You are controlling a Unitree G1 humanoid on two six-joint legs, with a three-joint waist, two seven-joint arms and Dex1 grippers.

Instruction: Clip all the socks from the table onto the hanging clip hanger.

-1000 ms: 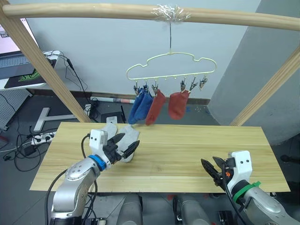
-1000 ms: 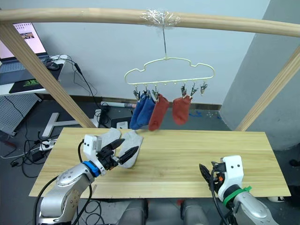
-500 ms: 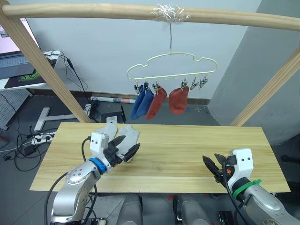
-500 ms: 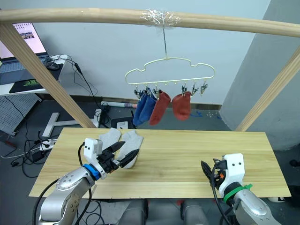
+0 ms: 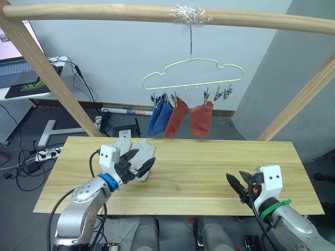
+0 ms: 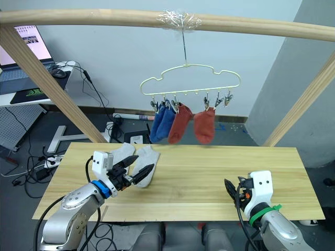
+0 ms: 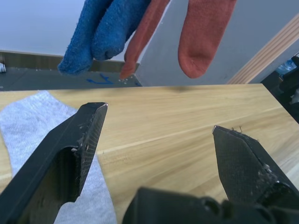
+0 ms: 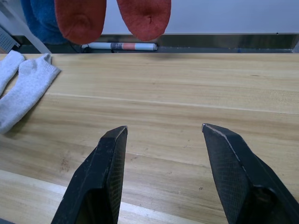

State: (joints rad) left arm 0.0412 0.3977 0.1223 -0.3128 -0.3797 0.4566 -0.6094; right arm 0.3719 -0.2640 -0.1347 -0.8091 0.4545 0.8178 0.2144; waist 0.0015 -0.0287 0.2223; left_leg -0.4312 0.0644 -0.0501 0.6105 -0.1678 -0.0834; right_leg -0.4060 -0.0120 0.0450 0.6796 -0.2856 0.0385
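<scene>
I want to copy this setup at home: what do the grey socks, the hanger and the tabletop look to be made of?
The grey socks look like soft knit fabric: fuzzy weave, limp folds. The clip hanger seems thin pale yellow coated wire, its clips glinting like bare metal. The table looks like light wood planks with visible grain and a matte finish; solid or veneer cannot be told.

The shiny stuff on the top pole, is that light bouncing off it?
Left eye view: crinkled clear tape on the round wooden pole glints white. Right eye view: the same glint; the pale yellow wire clip hanger hangs below, no glare.
</scene>
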